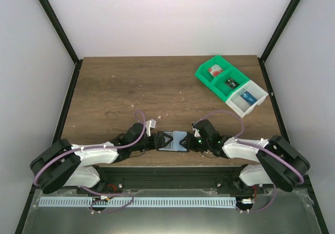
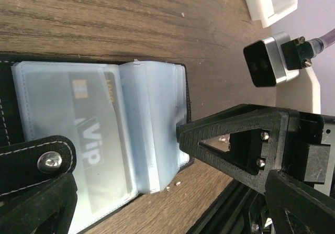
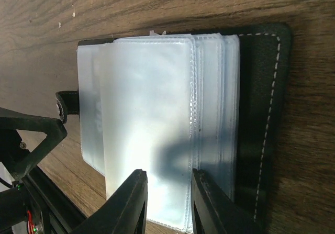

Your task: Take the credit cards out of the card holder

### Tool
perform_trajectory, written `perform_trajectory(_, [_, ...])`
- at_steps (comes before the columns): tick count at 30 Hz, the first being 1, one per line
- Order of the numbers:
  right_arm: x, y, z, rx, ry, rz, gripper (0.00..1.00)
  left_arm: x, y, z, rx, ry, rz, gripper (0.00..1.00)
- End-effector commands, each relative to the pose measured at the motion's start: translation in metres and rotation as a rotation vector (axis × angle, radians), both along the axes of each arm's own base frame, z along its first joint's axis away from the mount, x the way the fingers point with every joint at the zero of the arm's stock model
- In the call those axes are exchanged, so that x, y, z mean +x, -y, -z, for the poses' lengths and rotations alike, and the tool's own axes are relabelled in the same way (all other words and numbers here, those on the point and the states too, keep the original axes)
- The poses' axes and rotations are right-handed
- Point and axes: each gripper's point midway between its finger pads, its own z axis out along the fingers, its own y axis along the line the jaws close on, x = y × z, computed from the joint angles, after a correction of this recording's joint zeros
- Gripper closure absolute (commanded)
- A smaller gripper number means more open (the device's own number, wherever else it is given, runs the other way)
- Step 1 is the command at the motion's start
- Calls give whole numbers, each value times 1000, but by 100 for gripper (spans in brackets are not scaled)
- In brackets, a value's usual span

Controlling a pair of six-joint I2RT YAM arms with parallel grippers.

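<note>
Card holder (image 1: 178, 141) lies open, directly between left gripper (image 1: 162, 140) and right gripper (image 1: 194, 140).

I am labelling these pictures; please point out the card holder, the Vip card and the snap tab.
card holder (image 3: 255, 113), right wrist view, on its black stitched cover.
Vip card (image 2: 90, 140), left wrist view, on the printed word.
snap tab (image 2: 49, 162), left wrist view, on its metal stud.

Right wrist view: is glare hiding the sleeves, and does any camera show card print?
Right wrist: yes, glare whitens the card holder sleeves, with a soft shadow low down and no print legible. Left wrist: milder haze, and one card reads "Vip". Top external: evenly lit, but the holder is too small for detail.
</note>
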Motion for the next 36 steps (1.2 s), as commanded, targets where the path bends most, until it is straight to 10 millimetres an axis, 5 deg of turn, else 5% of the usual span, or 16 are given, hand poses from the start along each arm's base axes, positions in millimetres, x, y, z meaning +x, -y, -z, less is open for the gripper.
perform_trajectory(1, [0, 1, 6, -22, 10, 0, 74, -1, -2, 4, 11, 4, 10, 0])
perform_trajectory(23, [-3, 15, 11, -72, 15, 32, 74, -4, -13, 22, 83, -30, -15, 0])
perform_trajectory(36, [-2, 14, 10, -63, 17, 34, 74, -5, 1, 24, 38, -77, 12, 0])
